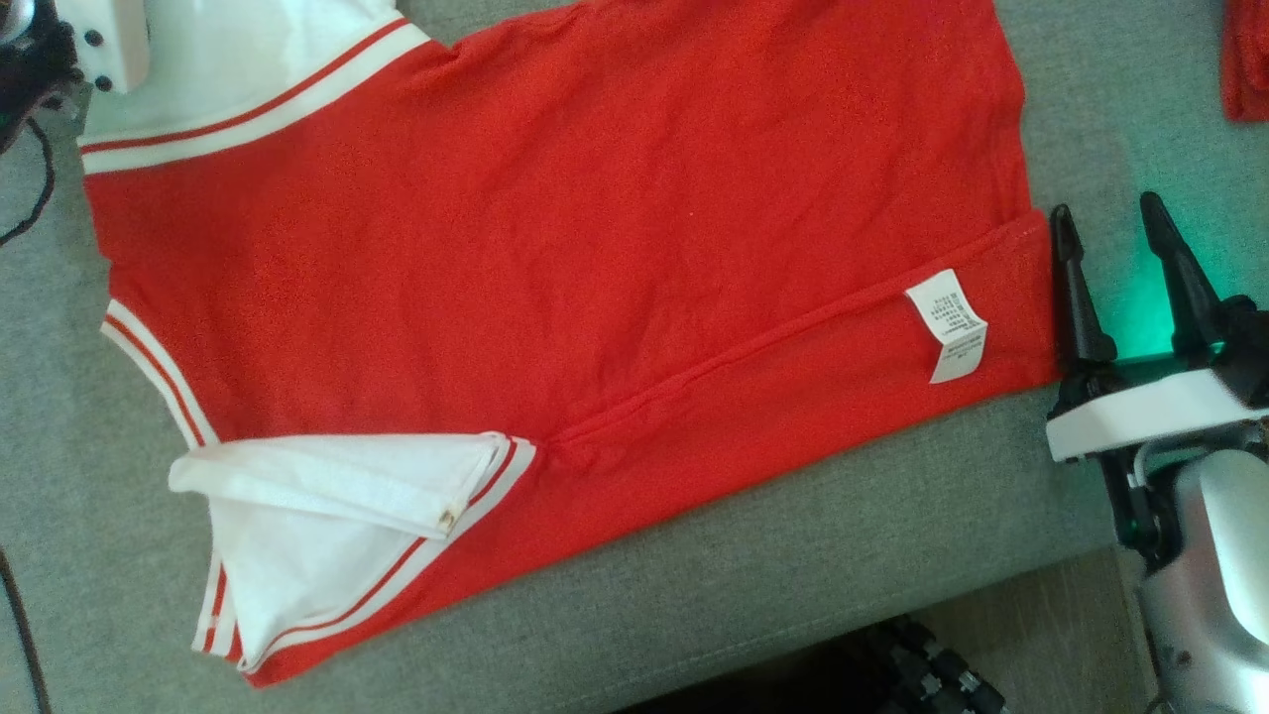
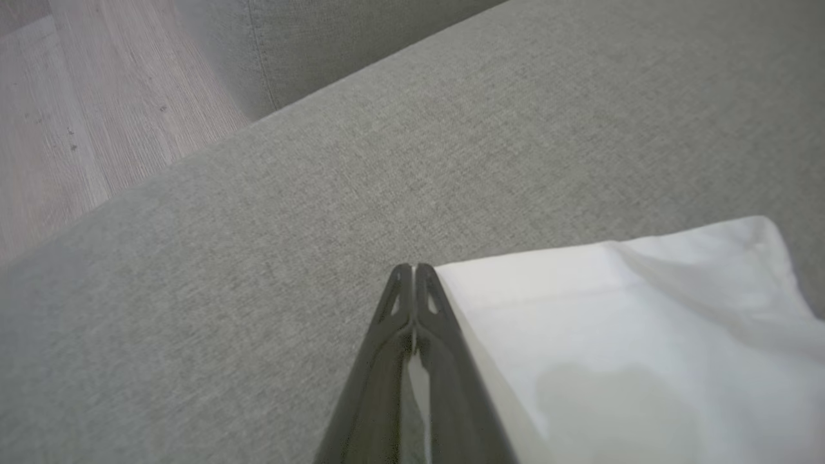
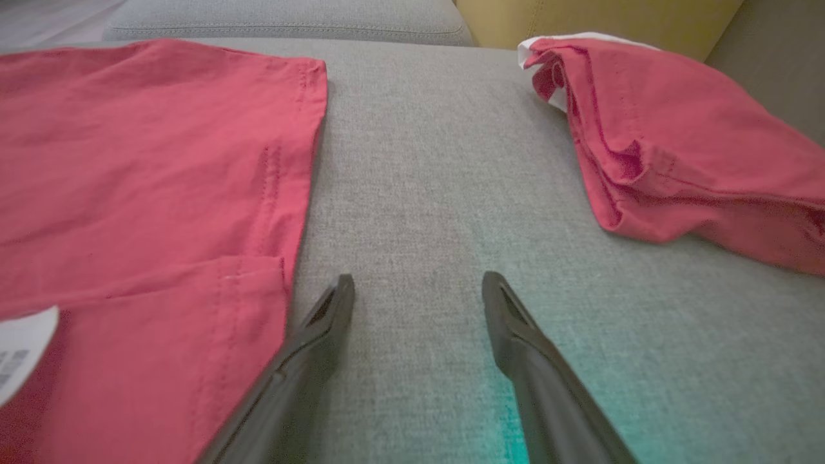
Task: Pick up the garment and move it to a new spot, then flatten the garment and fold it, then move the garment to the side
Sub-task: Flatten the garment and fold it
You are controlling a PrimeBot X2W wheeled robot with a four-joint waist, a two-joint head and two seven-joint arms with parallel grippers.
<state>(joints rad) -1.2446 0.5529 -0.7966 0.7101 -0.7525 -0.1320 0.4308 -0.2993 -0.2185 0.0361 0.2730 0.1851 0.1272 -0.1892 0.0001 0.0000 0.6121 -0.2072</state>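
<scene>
When folding the far side over, check first for cloth actually pinched in the left claw (image 2: 414,270). Clenched tight, tips touching, right at the edge of the far white sleeve (image 2: 644,335), yet impossible to tell whether gripping any fabric.

Judged as mid-fold: garment (image 1: 595,228) lying spread and mostly flat on the grey sofa (image 1: 793,555), sleeves left, hem right, near long strip already turned in, label (image 1: 947,322) facing up.

Probably best to proceed like this:
- Re-grip deeper into the sleeve if coming up empty.
- Lift low and carry toward the near side in one straight line, parallel to the strip already folded.
- Bring in the right claw (image 1: 1105,210) as partner. Released and empty, resting over the sofa just beside the hem at the right.
- Pinch the far hem corner with it and move both ends together, to avoid a skewed crease.
- Go slowly, since thin cloth of this kind probably slips and drags easily.
- Tidy the near sleeve (image 1: 327,516) as well, crumpled and doubled over on itself.

Counted:
- one spread garment
- one other red garment (image 3: 677,129), bunched, well apart at the far right
- two white sleeves
- one label
- two claws
- one sofa
</scene>
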